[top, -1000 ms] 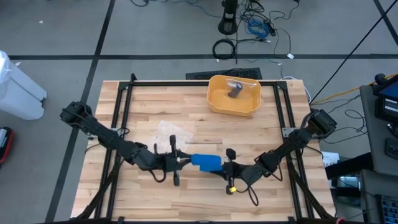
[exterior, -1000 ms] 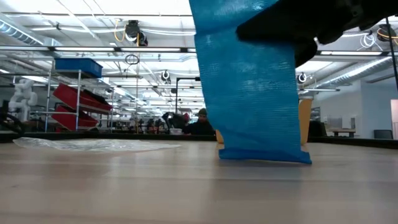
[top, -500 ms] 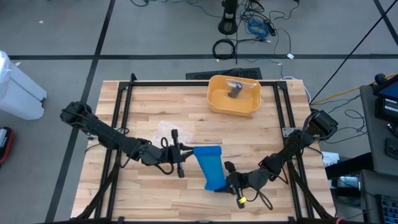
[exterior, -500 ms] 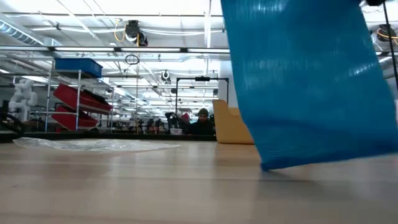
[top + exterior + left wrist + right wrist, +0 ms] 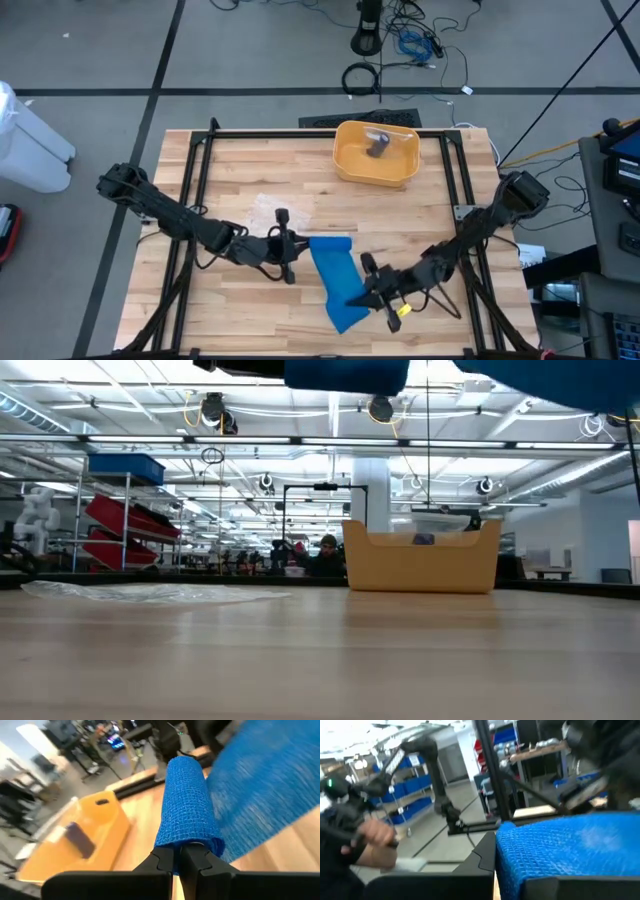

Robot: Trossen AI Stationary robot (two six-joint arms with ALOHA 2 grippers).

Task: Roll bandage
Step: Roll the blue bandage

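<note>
- While both arms are raised well above the wooden table (image 5: pixel 230 170), I see the left gripper (image 5: pixel 296 249) clamped on the rolled end of the blue bandage (image 5: pixel 335 275).
- My right gripper (image 5: pixel 362 290) pinches the loose end, stretched clear of the tabletop.
- Behind sits the yellow bin (image 5: pixel 376 153).

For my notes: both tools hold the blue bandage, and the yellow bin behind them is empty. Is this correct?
Not quite. The yellow bin is not empty: the high view shows a dark object inside. Both the left tool and right tool do hold the blue bandage.
</note>
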